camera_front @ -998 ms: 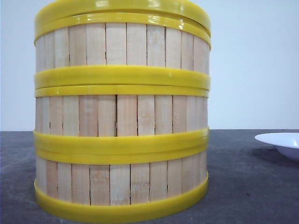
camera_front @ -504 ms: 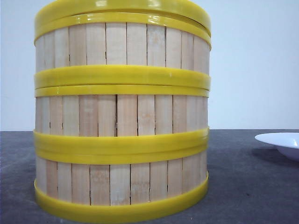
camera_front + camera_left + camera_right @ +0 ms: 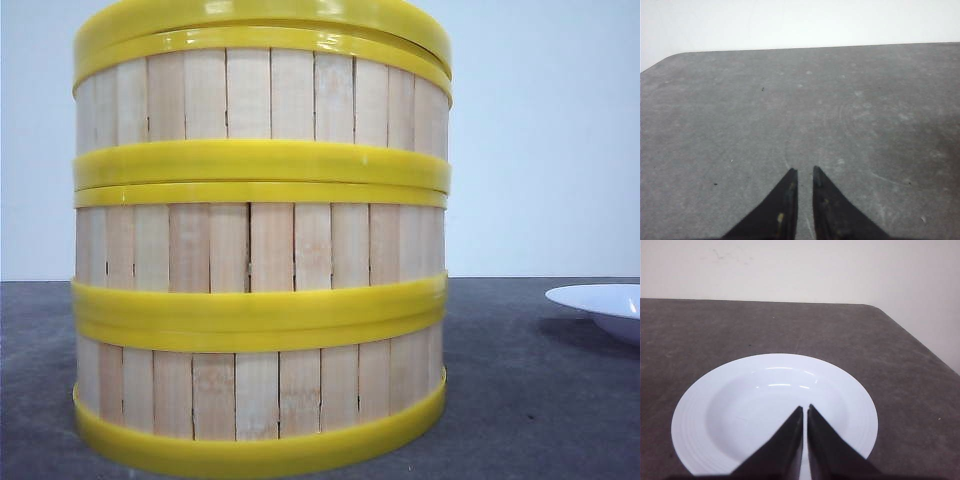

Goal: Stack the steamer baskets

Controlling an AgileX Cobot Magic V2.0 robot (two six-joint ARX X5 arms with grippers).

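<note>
- Far left, from the left wrist: left gripper (image 3: pixel 805 172) hanging over bare grey table (image 3: pixel 740 125), dark fingers (image 3: pixel 785 200) drawn nearly together with only a thin slit between the tips, nothing held.
- Filling the front view, left of centre: steamer baskets (image 3: pixel 260 245) stacked three high on the table, close to the camera.
- Bottom basket (image 3: pixel 260 385) sitting flat on the grey surface, yellow band at its foot, pale slats upright.
- Middle basket (image 3: pixel 260 248) seated squarely on it, yellow rims meeting in a double band.
- Top basket (image 3: pixel 260 95) above that, rims again touching, walls in line with those below.
- Crowning the stack: yellow-rimmed lid (image 3: pixel 260 15), slightly tilted, sitting on the top basket's rim.
- Off to the right, well apart from the stack: white plate (image 3: pixel 600 305), only its left edge in the front view.
- Far right, from the right wrist: right gripper (image 3: pixel 805 409) poised over the plate, fingertips pressed almost shut, nothing between them.
</note>
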